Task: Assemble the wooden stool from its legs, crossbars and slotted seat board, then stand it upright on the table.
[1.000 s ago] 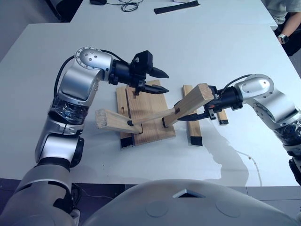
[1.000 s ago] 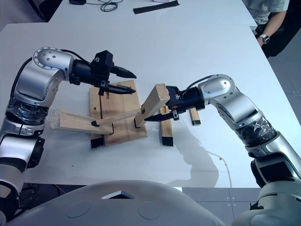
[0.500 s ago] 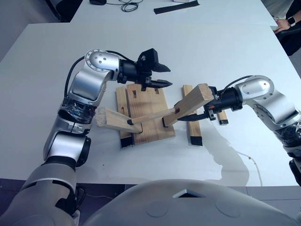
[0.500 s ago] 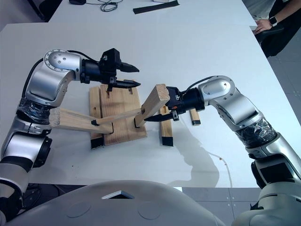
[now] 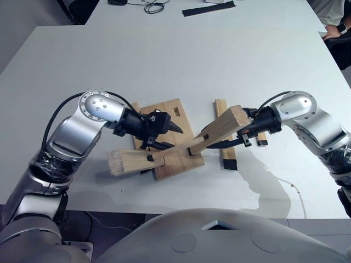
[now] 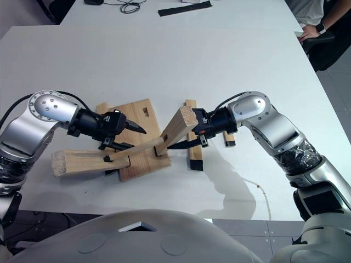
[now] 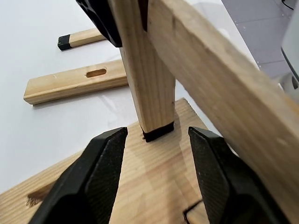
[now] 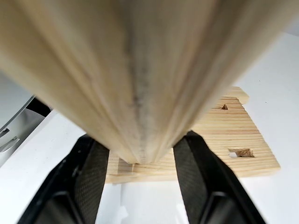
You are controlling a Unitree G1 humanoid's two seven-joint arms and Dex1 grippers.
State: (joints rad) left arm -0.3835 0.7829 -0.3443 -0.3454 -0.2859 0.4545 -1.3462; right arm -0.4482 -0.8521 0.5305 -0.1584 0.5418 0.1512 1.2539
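Leg frame [image 5: 181, 149] leans across the seat board [image 6: 134, 108], one black-capped foot [image 7: 158, 132] resting on it. The left gripper [image 7: 157, 135], arm bent low, spreads its fingers astride that foot. The right gripper [image 5: 222, 137], reaching in past the board's right edge, pinches the raised leg [image 5: 226, 121].

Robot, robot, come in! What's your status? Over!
Left end effector open over seat board. Right end effector shut on leg, crossbar attached. Loose leg beside board.

Seat board [image 5: 164, 106] flat; joined leg frame [image 5: 129, 160] tilted over it; loose leg [image 5: 220, 106] beside.
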